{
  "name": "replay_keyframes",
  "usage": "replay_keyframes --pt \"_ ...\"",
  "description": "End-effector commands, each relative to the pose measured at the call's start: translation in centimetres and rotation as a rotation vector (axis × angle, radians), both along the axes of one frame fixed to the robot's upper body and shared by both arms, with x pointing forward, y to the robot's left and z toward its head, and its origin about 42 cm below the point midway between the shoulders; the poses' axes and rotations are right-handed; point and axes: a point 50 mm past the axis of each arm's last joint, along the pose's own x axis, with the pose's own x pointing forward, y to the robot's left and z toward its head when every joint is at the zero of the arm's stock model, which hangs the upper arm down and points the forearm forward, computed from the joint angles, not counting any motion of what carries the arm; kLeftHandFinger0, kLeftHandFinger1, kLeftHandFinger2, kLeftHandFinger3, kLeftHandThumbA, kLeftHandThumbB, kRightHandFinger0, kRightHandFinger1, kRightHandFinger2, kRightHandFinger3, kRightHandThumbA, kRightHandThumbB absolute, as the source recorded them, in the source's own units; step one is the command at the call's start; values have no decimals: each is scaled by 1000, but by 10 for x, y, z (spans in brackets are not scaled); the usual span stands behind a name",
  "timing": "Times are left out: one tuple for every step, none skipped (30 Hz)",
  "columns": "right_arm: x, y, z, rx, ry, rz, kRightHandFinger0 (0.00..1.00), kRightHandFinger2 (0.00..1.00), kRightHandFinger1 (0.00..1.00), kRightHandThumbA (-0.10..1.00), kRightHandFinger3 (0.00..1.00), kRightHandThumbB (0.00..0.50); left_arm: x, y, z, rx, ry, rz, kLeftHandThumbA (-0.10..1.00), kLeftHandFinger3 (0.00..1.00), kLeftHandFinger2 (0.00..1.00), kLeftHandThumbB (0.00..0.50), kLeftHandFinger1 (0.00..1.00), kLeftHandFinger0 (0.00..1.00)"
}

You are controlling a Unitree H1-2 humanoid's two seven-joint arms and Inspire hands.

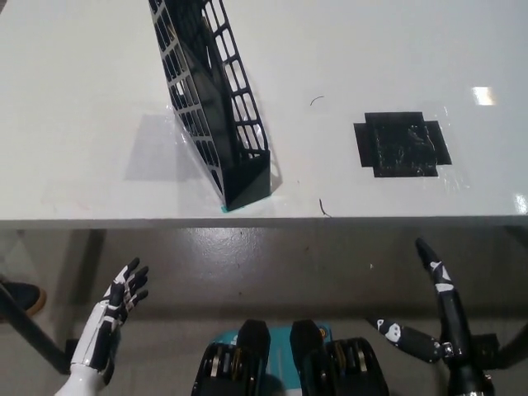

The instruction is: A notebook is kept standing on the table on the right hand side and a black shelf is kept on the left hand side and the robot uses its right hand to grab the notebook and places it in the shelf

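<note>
The black lattice-sided plastic shelf is standing on the white tabletop, left of centre, its closed end near the front edge. No notebook can be made out; whether one is sitting inside the shelf cannot be told. A black square tape patch is lying on the tabletop to the right, well apart from the shelf. The black right hand is hanging below the front edge, fingers spread wide, gripping nothing. The white left hand is resting low at lower left, fingers apart, empty.
</note>
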Motion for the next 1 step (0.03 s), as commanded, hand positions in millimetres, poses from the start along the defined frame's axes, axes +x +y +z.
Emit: replay_keyframes --pt "11 0 10 60 -63 23 1000 1000 1000 1000 1000 277 6 5 11 8 -38 -6 1000 1000 1000 180 1000 1000"
